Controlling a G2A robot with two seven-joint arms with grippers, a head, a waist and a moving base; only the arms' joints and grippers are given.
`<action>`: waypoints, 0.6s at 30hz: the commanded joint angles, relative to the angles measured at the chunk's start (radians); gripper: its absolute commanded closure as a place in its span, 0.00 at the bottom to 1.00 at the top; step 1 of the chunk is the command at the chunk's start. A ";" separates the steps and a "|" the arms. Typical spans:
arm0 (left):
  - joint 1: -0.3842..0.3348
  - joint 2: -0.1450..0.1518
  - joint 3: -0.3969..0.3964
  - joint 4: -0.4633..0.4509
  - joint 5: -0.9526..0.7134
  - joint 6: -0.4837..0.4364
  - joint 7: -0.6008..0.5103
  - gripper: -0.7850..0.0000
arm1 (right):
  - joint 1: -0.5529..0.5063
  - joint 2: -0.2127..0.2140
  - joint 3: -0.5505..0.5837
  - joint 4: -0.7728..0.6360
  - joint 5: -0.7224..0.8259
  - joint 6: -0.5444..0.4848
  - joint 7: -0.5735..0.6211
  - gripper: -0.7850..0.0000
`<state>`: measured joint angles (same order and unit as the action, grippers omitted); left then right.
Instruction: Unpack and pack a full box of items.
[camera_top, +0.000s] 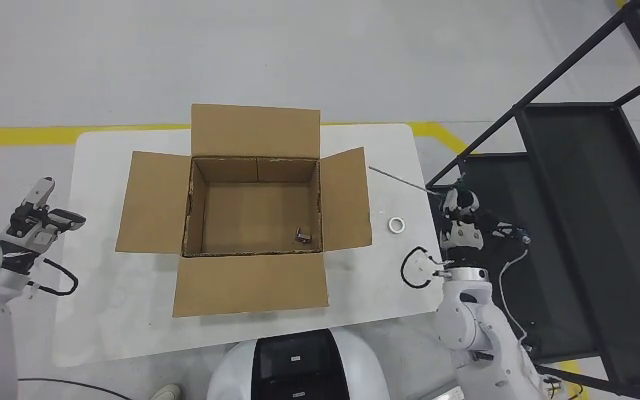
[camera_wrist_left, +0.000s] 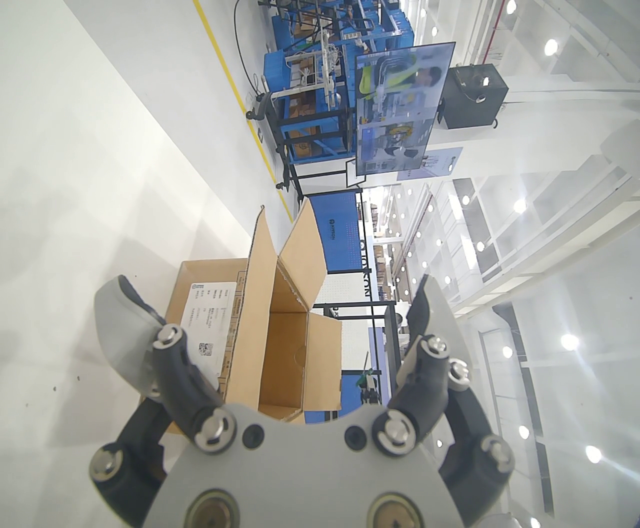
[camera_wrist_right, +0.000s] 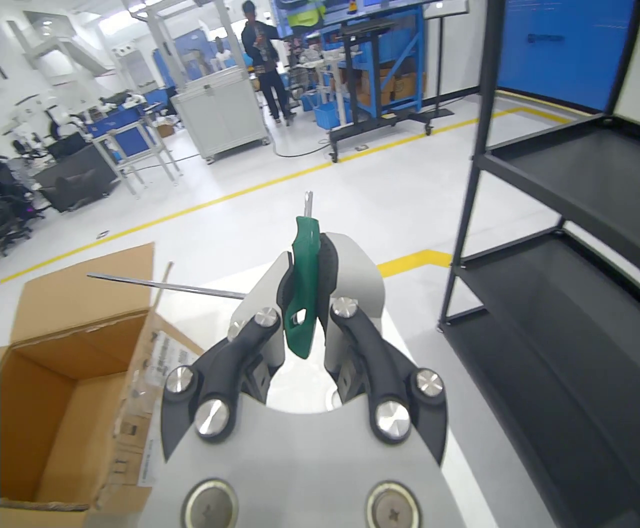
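Carton: the open cardboard box (camera_top: 250, 215) sits in the middle of the bench (camera_top: 110, 310), four flaps splayed; one small dark item (camera_top: 305, 235) lies in its near right corner.
Right arm: the right hand (camera_wrist_right: 311, 272) is at the bench's right edge, fingers clamped flat on the green handle (camera_wrist_right: 302, 320) of what looks like a T-handle hex key.
Long axis: the handle lies along the fingers; the thin shaft (camera_wrist_right: 165, 285) sticks out sideways above the bench toward the box's far right corner, its end just beside the right flap.
Loose piece: a small white ring (camera_top: 397, 226) lies on the bench between the right flap and the right hand.
Left arm: the left hand (camera_wrist_left: 272, 300) is by the left edge, fingers wide apart and empty, facing the box.
Nearer: the right hand, for key, ring and boxed item.
Coming move: the shaft leads whichever way the key goes; I judge it must clear the flap or catch cardboard.
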<state>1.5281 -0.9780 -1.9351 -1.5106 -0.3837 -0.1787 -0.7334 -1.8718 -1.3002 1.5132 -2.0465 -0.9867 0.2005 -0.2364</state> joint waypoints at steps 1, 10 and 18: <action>0.000 0.000 0.000 0.000 0.000 0.000 0.000 0.00 | 0.039 -0.002 -0.057 0.018 -0.028 -0.048 0.008 1.00; 0.000 0.000 0.000 0.000 0.000 0.000 0.000 0.00 | 0.228 -0.023 -0.311 0.149 -0.135 -0.174 0.044 1.00; 0.000 0.000 0.000 0.000 0.000 0.000 0.000 0.00 | 0.387 -0.050 -0.457 0.310 -0.172 -0.174 0.137 1.00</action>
<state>1.5281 -0.9780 -1.9351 -1.5106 -0.3837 -0.1787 -0.7334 -1.5096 -1.3474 1.0714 -1.7657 -1.1388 0.0201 -0.1208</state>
